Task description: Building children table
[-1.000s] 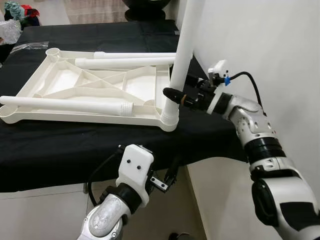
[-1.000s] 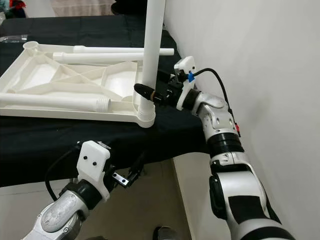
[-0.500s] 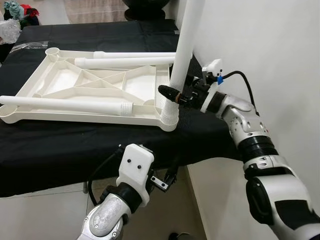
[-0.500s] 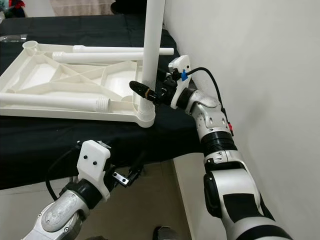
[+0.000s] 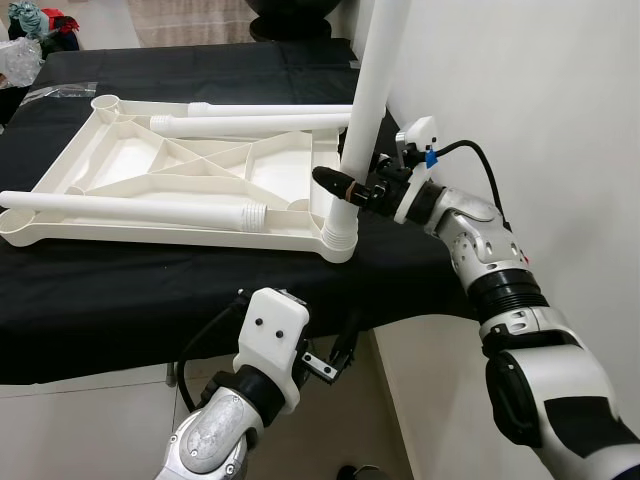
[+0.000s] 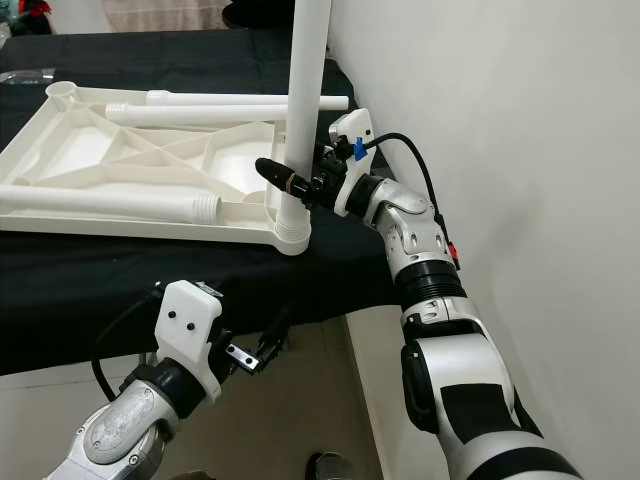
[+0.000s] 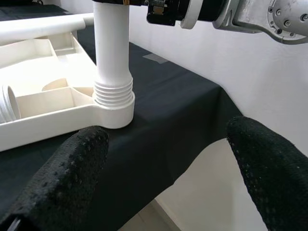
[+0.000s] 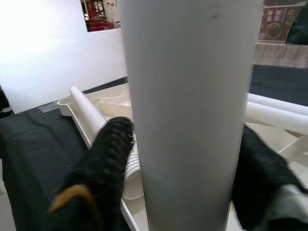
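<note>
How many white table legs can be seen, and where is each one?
3. One upright leg stands in the tabletop's near right corner socket, between the right tool's fingers. One lying leg crosses its near edge, another its far edge.

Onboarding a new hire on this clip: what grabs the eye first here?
The upright white leg, standing in the near right corner socket of the upside-down white tabletop on the black cloth. The right gripper straddles that leg low down, a finger on each side. Three more legs lie loose on the tabletop, and the left gripper hangs open below the table edge.
</note>
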Available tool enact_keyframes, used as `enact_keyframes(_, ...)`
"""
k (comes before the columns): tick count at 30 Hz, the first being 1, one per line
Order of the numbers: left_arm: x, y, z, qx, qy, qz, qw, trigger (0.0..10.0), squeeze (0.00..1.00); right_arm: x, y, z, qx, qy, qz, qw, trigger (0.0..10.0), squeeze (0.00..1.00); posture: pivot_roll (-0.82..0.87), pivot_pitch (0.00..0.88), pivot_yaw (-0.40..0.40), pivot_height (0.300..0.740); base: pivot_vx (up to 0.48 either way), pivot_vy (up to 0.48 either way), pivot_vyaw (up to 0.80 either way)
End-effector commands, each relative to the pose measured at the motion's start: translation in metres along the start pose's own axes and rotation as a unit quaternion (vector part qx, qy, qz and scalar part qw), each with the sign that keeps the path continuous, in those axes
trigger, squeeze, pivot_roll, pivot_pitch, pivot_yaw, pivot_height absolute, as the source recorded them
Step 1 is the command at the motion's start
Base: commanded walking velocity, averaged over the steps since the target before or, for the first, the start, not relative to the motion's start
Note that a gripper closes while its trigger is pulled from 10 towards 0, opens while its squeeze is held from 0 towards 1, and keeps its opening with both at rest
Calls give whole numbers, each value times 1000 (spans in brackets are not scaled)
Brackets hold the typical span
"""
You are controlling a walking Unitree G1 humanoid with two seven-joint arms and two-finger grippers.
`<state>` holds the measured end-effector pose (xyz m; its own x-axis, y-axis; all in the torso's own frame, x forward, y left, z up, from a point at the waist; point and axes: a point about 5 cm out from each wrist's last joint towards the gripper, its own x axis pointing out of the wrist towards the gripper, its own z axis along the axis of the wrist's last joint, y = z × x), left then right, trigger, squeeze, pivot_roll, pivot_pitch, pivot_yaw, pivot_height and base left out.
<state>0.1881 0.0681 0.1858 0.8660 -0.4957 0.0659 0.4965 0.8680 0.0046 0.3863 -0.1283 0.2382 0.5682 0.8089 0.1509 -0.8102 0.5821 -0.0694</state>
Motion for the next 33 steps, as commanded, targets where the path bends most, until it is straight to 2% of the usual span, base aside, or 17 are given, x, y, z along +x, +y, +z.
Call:
enact_keyframes(1,0,-1,2,5,-4,-1,1000,10000,0,5,2,2,-6,-1,4,1000,0,0,78,125,-78,740,0,0,0)
enact_keyframes(17,2,7,3,19,-9,15,1000,10000,0,7,4,-3,-25,6,-19,999,0,0,77,126,-80,740,0,0,0)
enact_keyframes(21,4,12,5,27,-15,25,999,10000,0,7,3,-10,-27,16,-61,998,0,0,73,128,-80,740,0,0,0)
enact_keyframes(26,5,20,8,35,-20,40,998,10000,0,8,1,-24,-24,34,-148,988,0,0,74,131,-79,740,0,0,0)
enact_keyframes(29,6,21,8,37,-21,41,998,10000,0,8,1,-27,-26,38,-167,985,0,0,73,133,-79,740,0,0,0)
enact_keyframes(31,6,22,9,39,-22,43,998,10000,0,8,-1,-31,-29,49,-206,977,0,0,72,133,-80,740,0,0,0)
enact_keyframes(33,7,22,10,40,-23,43,998,10000,0,6,-5,-34,-29,62,-261,963,0,0,71,136,-77,740,0,0,0)
